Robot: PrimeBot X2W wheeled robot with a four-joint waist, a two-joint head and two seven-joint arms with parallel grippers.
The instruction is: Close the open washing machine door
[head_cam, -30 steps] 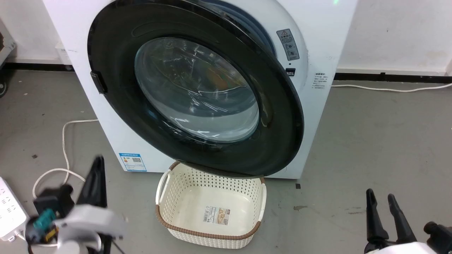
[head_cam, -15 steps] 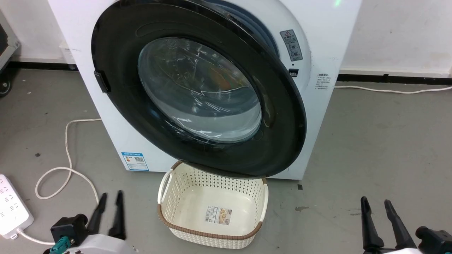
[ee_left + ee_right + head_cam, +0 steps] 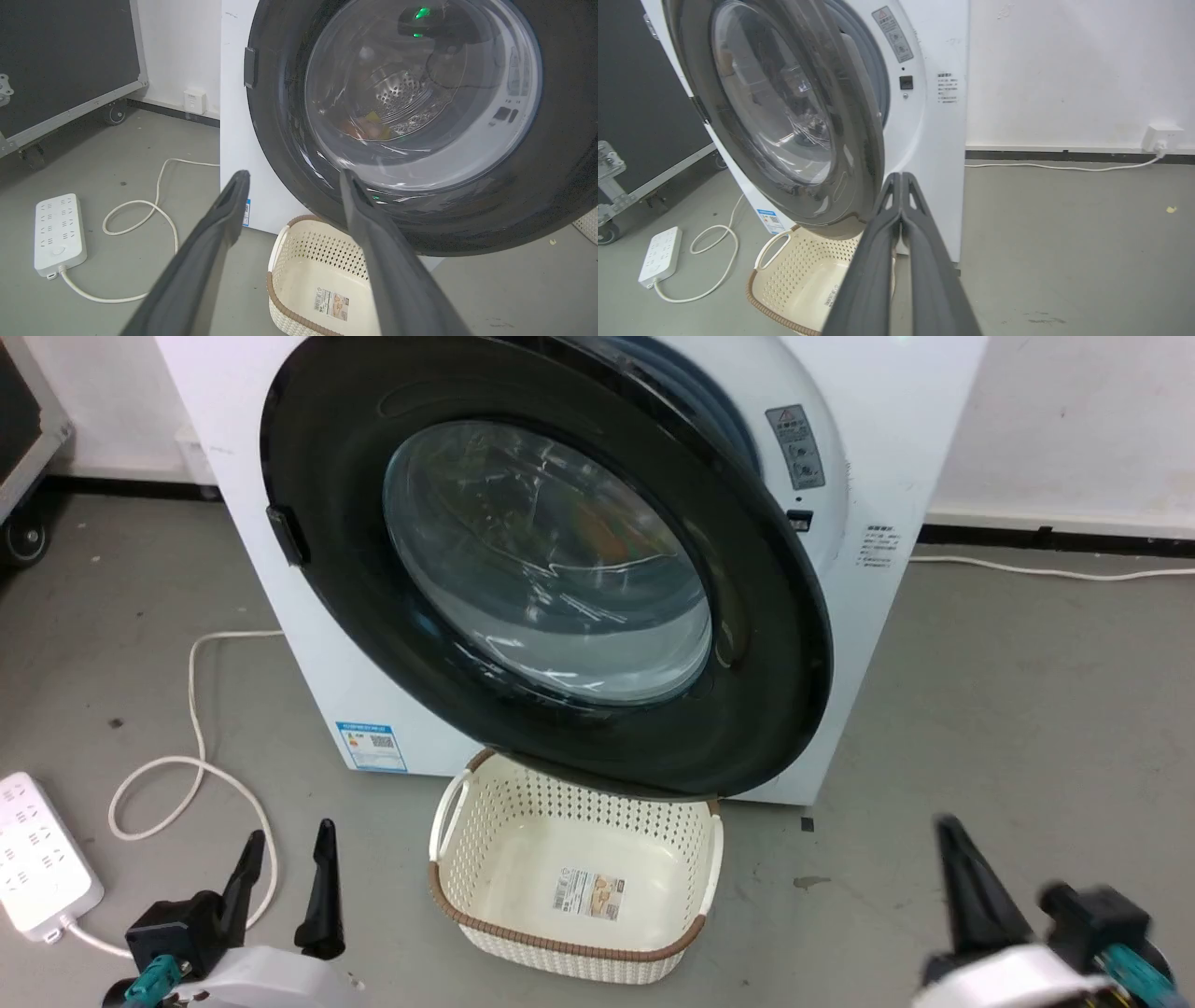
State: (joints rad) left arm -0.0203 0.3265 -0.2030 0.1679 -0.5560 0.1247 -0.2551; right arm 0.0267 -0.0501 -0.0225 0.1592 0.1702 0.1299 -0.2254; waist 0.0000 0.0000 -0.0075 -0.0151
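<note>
Black gloss rims the door (image 3: 551, 569) around a bulging clear glass. From the head it hangs ajar before the white washer (image 3: 896, 457), with the hinged side at the view's left and the free edge at the right standing off the front. Its top is cut off by the frame. It hides nearly all of the drum opening, leaving a sliver of grey gasket at the upper right, and its lower edge overhangs the back of a cream basket (image 3: 560, 947) on the floor. The left gripper (image 3: 289, 835) sits at lower left, fingers spread wide and empty. The right gripper (image 3: 966, 882) at lower right is blurred, so its fingers cannot be told apart here. A power strip (image 3: 42, 868) and looped cable (image 3: 194, 709) lie to the left. From the left wrist, the two fingers gape toward the door's lower left. The door runs past the top and right edges, and through the glass show a perforated steel drum and something orange and yellow too dim to name. From the right wrist, the fingers press together, holding nothing. The door shows at a slant, angled out from the washer, with the latch socket (image 3: 906, 82) bare beyond it. The fingers hide part of the basket.
</note>
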